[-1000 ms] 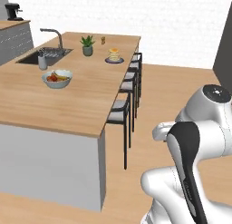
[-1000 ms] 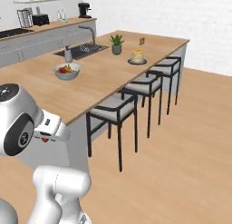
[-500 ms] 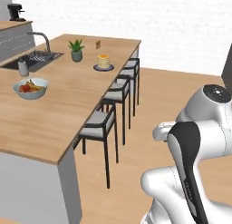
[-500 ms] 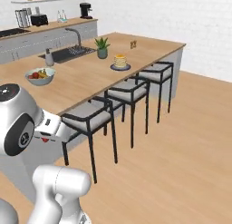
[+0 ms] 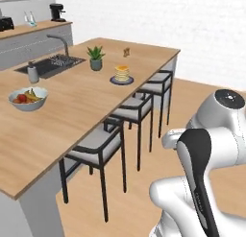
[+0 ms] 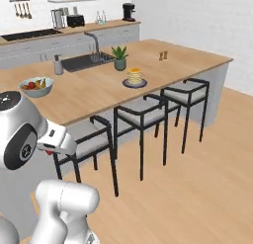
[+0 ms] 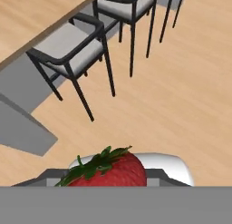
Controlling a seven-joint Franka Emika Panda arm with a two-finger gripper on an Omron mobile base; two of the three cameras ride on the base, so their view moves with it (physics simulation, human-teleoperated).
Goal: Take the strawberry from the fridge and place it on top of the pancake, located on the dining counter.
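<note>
The strawberry (image 7: 108, 171) is held between the partly closed jaws of the gripper (image 7: 108, 182), above the wooden floor beside the stools (image 7: 72, 46). The pancake (image 6: 134, 77) is seen on the dining counter (image 6: 99, 90), well apart from it.

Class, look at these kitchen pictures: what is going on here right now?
A white robot arm on a driving base holds a strawberry in its gripper, seen close up in the hand view above the wood floor. It is beside the dining counter, by the stools. The pancake sits on its plate on the counter, nothing on top yet. A fruit bowl and a potted plant also stand there.
</note>
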